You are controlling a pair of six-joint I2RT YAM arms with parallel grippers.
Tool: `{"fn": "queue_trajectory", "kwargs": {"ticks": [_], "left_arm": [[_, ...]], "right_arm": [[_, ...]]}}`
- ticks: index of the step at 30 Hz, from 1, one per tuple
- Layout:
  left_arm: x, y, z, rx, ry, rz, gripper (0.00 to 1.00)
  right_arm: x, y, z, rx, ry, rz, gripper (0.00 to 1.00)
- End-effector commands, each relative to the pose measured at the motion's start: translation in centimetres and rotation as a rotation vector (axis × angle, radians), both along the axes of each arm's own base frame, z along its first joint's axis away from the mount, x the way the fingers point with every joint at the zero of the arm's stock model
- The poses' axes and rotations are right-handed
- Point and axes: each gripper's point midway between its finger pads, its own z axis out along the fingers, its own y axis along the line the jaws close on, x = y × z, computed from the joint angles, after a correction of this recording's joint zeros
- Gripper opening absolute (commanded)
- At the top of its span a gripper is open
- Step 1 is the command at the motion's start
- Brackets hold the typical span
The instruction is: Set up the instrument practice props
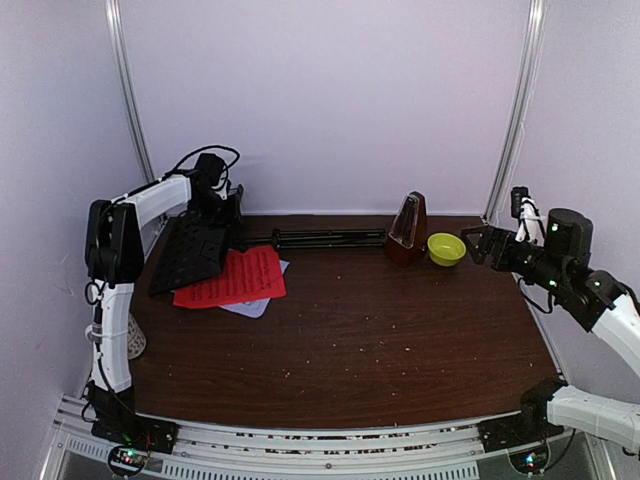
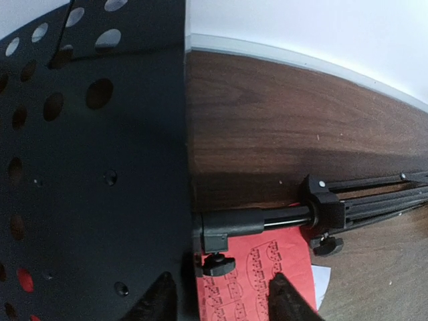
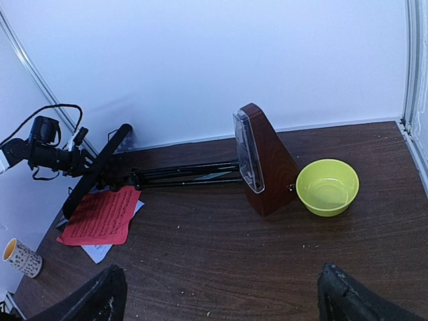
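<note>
The black perforated music stand lies flat at the back left, its folded tripod legs stretching right along the wall. Its desk rests partly on a red sheet, which covers a white sheet. My left gripper hovers over the joint between desk and shaft. In the left wrist view its jaws stand apart around the desk's edge and a small knob, touching neither. The brown pyramid metronome stands upright at the back right. My right gripper hangs wide open to its right, holding nothing.
A yellow-green bowl sits just right of the metronome, between it and my right gripper. A patterned white mug stands on the table near its left edge by the left arm. Crumbs dot the dark wooden table.
</note>
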Motion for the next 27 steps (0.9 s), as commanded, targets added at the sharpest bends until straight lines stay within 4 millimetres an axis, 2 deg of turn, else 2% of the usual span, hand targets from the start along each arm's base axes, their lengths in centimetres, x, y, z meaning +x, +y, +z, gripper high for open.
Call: {"fn": "queue_trajectory", "kwargs": {"ticks": [1, 6, 8, 14, 16, 21, 24, 27], "left_arm": [[1.3, -0.8, -0.1, -0.035, -0.024, -0.003, 0.41], [1.5, -0.5, -1.7, -0.008, -0.004, 0.006, 0.3], [1.6, -0.5, -1.9, -0.004, -0.003, 0.008, 0.21], [2.0, 0.0, -0.2, 0.035, -0.033, 0.028, 0.05], [2.2, 0.2, 0.7, 0.044, -0.046, 0.035, 0.0], [2.8, 0.6, 3.3, 0.056, -0.099, 0.056, 0.0], [3.1, 0.9, 6.1, 0.071, -0.157, 0.058, 0.0], [3.0, 1.3, 9.9, 0.097, -0.238, 0.051, 0.0]], "right_arm": [[0.2, -0.3, 0.4, 0.037, -0.022, -0.021, 1.0], [0.3, -0.1, 0.3, 0.046, -0.016, -0.017, 1.0], [0.3, -0.1, 0.4, 0.049, -0.02, -0.015, 1.0], [0.4, 0.2, 0.7, 0.063, -0.023, -0.004, 1.0], [0.4, 0.2, 0.7, 0.066, -0.02, 0.0, 1.0], [-0.1, 0.6, 1.0, 0.087, -0.035, 0.026, 1.0], [-0.4, 0.5, 1.4, 0.095, -0.053, 0.03, 1.0], [-0.7, 0.3, 1.6, 0.079, -0.068, 0.026, 1.0]]}}
